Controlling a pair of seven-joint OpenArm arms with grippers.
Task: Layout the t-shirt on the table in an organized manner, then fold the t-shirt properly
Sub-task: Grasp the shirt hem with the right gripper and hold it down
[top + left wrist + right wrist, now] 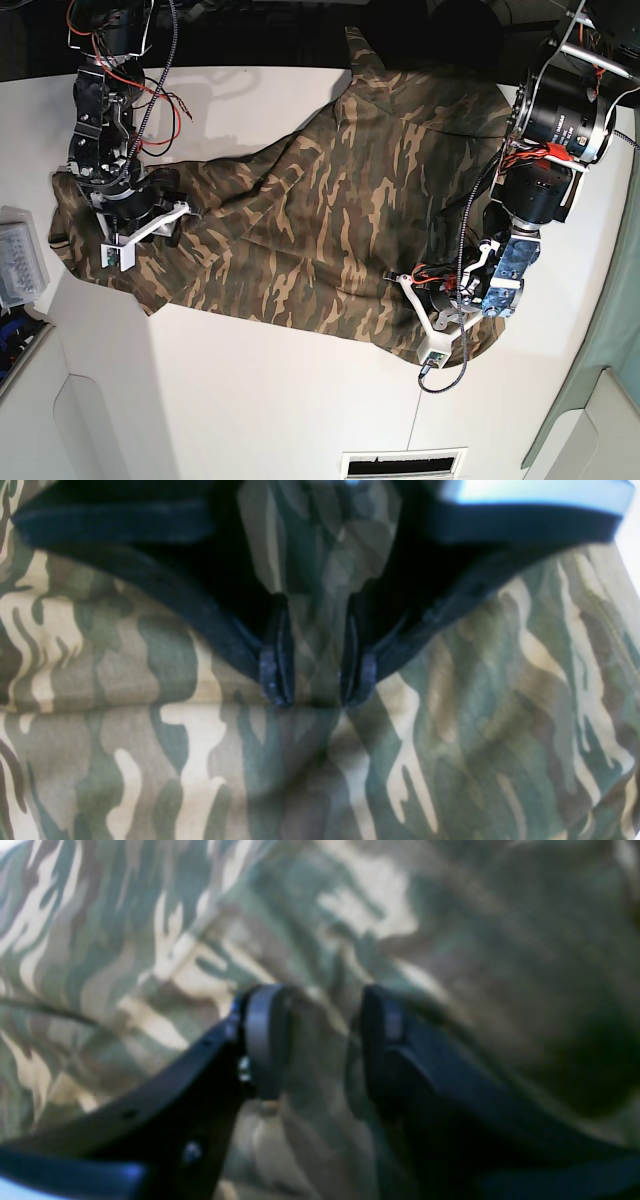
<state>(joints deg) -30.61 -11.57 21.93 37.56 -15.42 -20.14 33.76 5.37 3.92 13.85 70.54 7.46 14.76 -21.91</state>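
While spread unevenly, shirt: the t-shirt [330,210] lies open and wrinkled across the table [250,400], from the far edge over the middle, short of the right side edge.
Shirt under left arm: the left gripper [317,692] presses tips-down into the cloth near the shirt's corner, on the base view's right.
Left jaws: partly apart, a raised strip of fabric between them; a real pinch cannot be told.
Shirt under right arm: the right gripper [320,1040] sits over the opposite end.
Right jaws: parted, cloth showing in the gap; grip cannot be told.
Beside table: a clear plastic box [20,255].
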